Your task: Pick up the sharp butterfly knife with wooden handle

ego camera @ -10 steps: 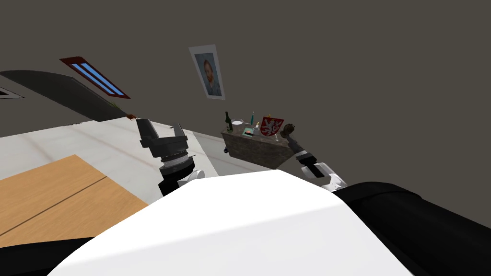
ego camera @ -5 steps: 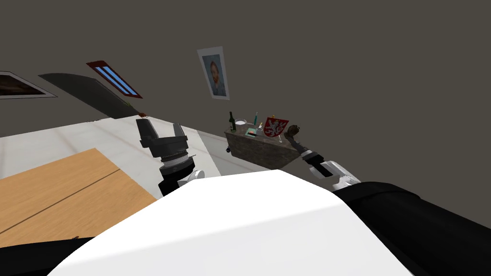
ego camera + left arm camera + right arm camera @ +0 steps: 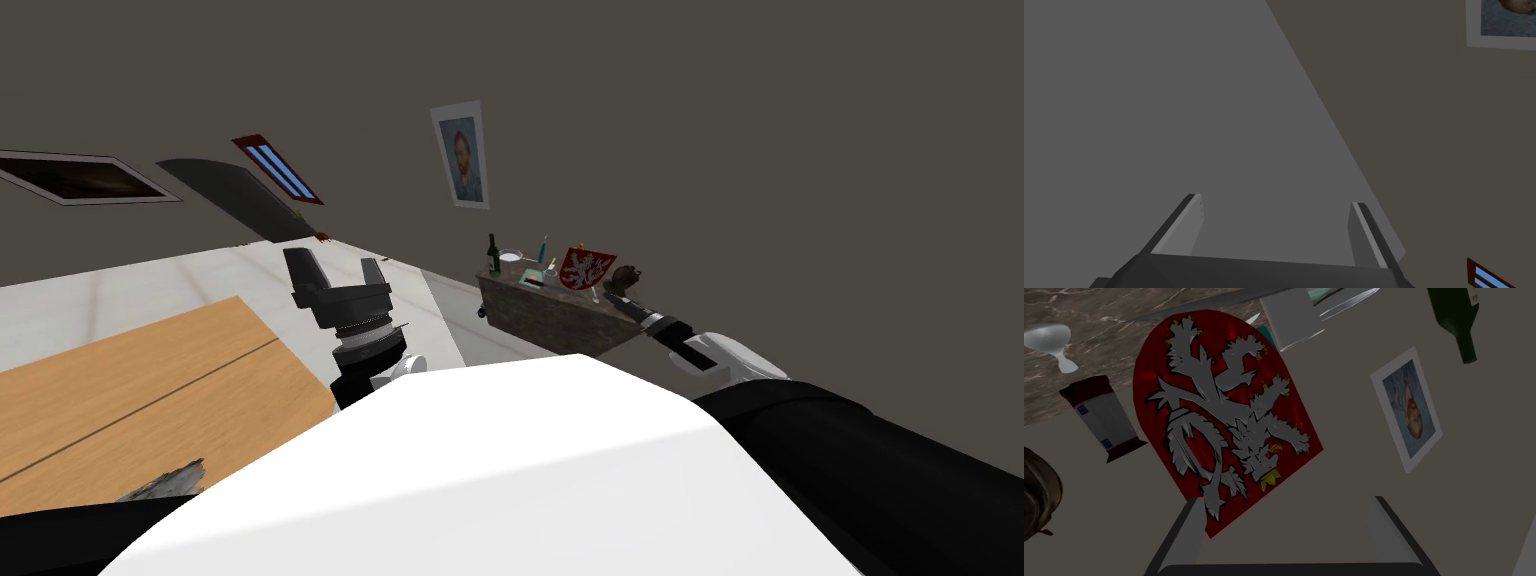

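A wooden surface (image 3: 130,400) is spread across the head view's lower left; a small marble-topped table (image 3: 548,318) is seen right of centre. The left gripper (image 3: 335,268) is raised left of centre, fingers apart on nothing. The right gripper (image 3: 1284,499) is stretched to the table's near edge, fingers wide apart, empty. Just ahead of it a red shield (image 3: 1224,413) is stood upright, with a dark bottle (image 3: 1455,323), a white carton (image 3: 1101,419) and a white goblet (image 3: 1051,340) around it. Past the shield a thin grey blade (image 3: 1349,297) is glimpsed on the marble — whether it is the knife cannot be told.
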Available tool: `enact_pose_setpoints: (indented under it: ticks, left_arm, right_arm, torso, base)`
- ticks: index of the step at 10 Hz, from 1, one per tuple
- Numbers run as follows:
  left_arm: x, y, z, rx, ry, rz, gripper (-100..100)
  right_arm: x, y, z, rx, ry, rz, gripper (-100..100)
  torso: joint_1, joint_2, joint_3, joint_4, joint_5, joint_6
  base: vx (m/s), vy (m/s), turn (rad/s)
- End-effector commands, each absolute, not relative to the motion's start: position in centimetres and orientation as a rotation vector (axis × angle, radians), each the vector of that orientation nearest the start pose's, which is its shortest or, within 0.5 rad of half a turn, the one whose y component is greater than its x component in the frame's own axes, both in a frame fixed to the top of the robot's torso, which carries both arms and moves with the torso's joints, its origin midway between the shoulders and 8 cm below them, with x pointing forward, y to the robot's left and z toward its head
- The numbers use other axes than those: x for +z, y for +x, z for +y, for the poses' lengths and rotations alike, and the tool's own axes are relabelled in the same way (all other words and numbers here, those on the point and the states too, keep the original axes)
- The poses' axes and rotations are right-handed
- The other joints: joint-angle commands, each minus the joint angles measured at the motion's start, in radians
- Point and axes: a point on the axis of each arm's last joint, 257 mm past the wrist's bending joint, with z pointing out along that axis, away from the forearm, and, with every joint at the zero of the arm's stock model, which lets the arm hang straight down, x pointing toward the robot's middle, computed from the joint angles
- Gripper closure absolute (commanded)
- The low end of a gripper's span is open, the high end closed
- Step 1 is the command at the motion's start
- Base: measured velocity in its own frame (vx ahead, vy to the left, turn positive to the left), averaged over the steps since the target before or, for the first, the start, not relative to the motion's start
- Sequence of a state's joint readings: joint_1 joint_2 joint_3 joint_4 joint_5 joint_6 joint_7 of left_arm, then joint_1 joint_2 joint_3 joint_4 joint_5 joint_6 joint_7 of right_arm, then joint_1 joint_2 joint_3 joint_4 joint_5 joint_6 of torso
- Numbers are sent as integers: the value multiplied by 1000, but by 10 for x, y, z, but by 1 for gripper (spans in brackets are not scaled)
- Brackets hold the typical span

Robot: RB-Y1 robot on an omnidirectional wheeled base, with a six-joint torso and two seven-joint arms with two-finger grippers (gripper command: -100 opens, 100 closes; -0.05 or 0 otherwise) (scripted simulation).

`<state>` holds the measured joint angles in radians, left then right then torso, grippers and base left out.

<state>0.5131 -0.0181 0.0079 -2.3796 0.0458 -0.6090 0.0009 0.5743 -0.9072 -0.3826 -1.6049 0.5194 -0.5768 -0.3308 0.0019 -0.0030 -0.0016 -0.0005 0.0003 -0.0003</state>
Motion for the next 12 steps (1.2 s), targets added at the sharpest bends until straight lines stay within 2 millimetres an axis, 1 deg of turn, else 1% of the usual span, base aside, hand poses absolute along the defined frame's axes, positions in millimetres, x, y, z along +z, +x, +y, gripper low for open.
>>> enact_pose_setpoints:
  ticks: [1, 2, 3, 4, 5, 6, 7, 8, 9, 10, 11, 12]
  left_arm:
    - [82, 298, 282, -1356, -534, 431, 0]
    - [82, 298, 282, -1356, -534, 431, 0]
    - [82, 298, 282, -1356, -534, 431, 0]
    - [82, 298, 282, -1356, -534, 431, 0]
    - [82, 298, 282, -1356, -534, 431, 0]
    - [82, 298, 282, -1356, -534, 431, 0]
    - [82, 298, 282, -1356, -534, 431, 0]
    - [82, 298, 282, -1356, -534, 431, 0]
    - [82, 298, 282, -1356, -534, 431, 0]
    - [82, 298, 282, -1356, -534, 431, 0]
    - [82, 298, 282, -1356, -534, 431, 0]
    - [82, 298, 282, -1356, -534, 431, 0]
  right_arm:
    - [-170, 366, -521, 415, 191, 1779, -100]
    - [-177, 359, -536, 361, 155, 1837, -100]
    - [-178, 359, -536, 345, 135, 1850, -100]
    - [-186, 351, -550, 293, 97, 1910, -100]
    - [-187, 351, -551, 278, 77, 1923, -100]
    - [-195, 342, -564, 228, 36, 1984, -100]
    - [-197, 342, -565, 212, 17, 1996, -100]
    - [-204, 332, -578, 165, -28, 2059, -100]
    - [-206, 331, -579, 150, -45, 2070, -100]
    - [-214, 319, -591, 103, -95, 2135, -100]
    - [-216, 318, -592, 91, -108, 2145, -100]
    - [-224, 306, -604, 49, -160, 2210, -100]
  torso:
    - [0, 0, 0, 0, 0, 0]
    - [0, 0, 0, 0, 0, 1]
    - [-1, -1, -1, 0, 0, 0]
    - [0, -1, -1, 0, 0, 1]
    - [0, -1, -1, 0, 0, 0]
    - [0, -1, -1, 0, 0, 0]
    - [0, -1, -1, 0, 0, 0]
    - [0, -1, -1, 0, 0, 1]
    - [0, -3, -2, -1, 0, 0]
    - [0, -3, -2, -1, 0, 1]
    - [0, -4, -2, -1, 0, 0]
    - [1, -3, -2, -1, 0, 1]
  base:
    - [38, 27, 80]
    - [50, 26, 170]
    - [51, 24, 85]
    - [59, 39, 138]
    - [50, 32, 93]
    - [58, 36, 184]
    - [56, 30, 99]
    - [85, 33, 147]
    - [75, 25, 102]
    - [101, 35, 187]
    - [79, 33, 83]
    - [84, 52, 164]
